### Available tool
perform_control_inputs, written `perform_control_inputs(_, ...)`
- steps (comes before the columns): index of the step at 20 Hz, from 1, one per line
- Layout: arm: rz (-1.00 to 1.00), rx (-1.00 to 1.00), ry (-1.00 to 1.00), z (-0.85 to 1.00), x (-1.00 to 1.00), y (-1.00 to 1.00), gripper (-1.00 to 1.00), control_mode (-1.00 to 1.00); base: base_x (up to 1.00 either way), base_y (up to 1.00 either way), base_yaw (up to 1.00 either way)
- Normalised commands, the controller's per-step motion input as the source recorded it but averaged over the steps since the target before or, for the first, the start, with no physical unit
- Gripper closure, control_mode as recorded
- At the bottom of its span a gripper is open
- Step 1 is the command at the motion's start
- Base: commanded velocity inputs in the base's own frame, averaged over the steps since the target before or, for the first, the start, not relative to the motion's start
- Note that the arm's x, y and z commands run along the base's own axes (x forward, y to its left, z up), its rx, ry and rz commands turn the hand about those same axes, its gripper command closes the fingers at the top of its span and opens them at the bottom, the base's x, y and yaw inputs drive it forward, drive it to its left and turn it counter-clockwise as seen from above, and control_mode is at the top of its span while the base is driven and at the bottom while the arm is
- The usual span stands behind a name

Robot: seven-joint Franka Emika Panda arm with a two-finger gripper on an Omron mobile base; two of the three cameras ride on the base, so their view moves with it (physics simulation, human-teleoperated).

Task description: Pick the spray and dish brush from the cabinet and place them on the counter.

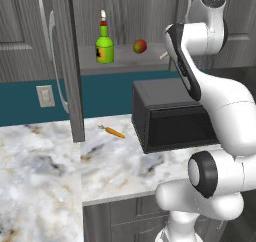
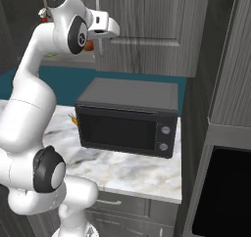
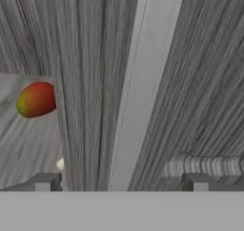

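Observation:
The green spray (image 1: 104, 45) stands upright on the grey shelf of the open cabinet (image 1: 125, 63). To its right lies a red-yellow apple (image 1: 140, 46). Only the pale handle tip of the dish brush (image 1: 163, 56) shows on the shelf past the arm; in the hand view a small pale bit of the brush (image 3: 60, 164) shows below the apple (image 3: 37, 99). My gripper (image 3: 121, 182) is open, close in front of the closed right door, with the door's silver bar handle (image 3: 143, 82) between its fingertips. In the right base view the gripper (image 2: 113, 29) is raised at cabinet height.
A black microwave (image 1: 170, 116) stands on the marble counter (image 1: 45, 166) under the cabinet. An orange carrot (image 1: 114, 132) lies on the counter left of it. The open left cabinet door (image 1: 75, 61) juts out edge-on. A wall outlet (image 1: 45, 96) sits on the teal backsplash.

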Motion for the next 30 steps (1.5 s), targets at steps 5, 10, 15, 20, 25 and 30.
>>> perform_control_inputs(5,0.00,0.00,0.00,-0.10,0.42,-0.07,-1.00,-1.00,0.00,0.00,0.00)
perform_control_inputs(10,0.00,0.00,-0.01,-0.18,0.26,0.00,1.00,-1.00,0.00,0.00,0.00)
perform_control_inputs(15,0.00,0.00,-0.01,-0.15,0.14,0.00,1.00,-1.00,0.00,0.00,0.00)
perform_control_inputs(20,0.00,0.01,0.00,-0.15,0.13,0.00,1.00,-1.00,0.00,0.00,0.00)
perform_control_inputs(25,-0.03,0.03,0.04,-0.10,-0.29,0.00,1.00,-1.00,0.00,0.00,0.00)
perform_control_inputs(30,-0.07,0.06,0.01,-0.09,-0.68,-0.11,1.00,-1.00,0.00,0.00,0.00)
